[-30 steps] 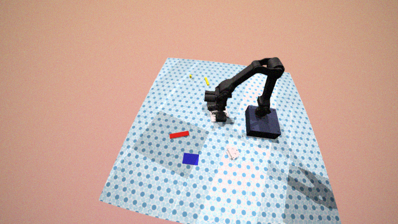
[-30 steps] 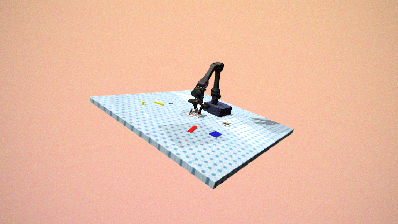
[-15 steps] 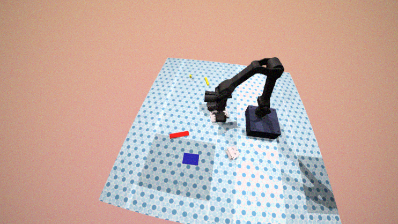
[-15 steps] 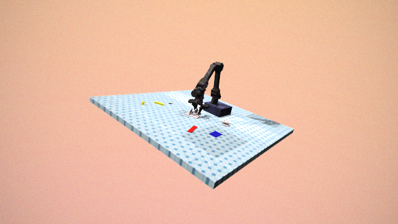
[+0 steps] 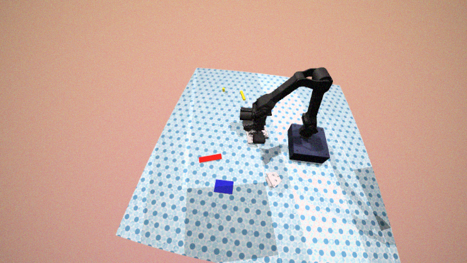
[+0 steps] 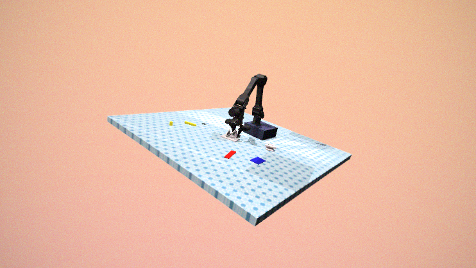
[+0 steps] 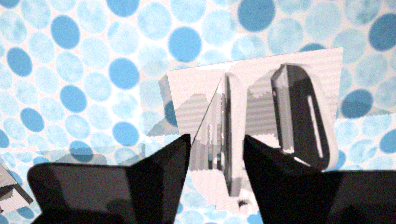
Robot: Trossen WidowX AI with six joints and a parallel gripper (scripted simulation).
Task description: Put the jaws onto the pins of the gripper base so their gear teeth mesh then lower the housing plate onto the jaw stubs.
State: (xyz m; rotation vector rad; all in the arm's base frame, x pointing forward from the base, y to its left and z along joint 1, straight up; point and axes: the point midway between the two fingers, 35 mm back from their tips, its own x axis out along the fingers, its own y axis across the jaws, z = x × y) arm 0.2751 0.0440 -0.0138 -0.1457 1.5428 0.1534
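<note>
The white gripper base [image 5: 250, 139] [image 6: 235, 140] [image 7: 320, 59] lies flat on the table under the hand. My gripper [image 6: 236, 131] [image 7: 215, 140] is shut on a white jaw [image 7: 237, 125], low over the base. The other jaw [image 7: 303, 112] stands over the base just right of the right finger in the wrist view, outside the grip. The fingers hide the jaws' lower ends there, so I cannot tell whether the pins are seated or the teeth mesh. The white housing plate [image 5: 274, 179] [image 6: 270, 146] [image 7: 10, 190] lies apart on the table.
A red bar [image 5: 209, 158] [image 6: 229, 154] and a blue block [image 5: 223, 187] [image 6: 257, 160] lie on the table's near side. A yellow bar [image 5: 242, 95] [image 6: 190, 124] and a small yellow block [image 5: 223, 89] [image 6: 170, 123] lie farther back. The arm's dark base [image 5: 308, 146] [image 6: 263, 129] stands beside the work.
</note>
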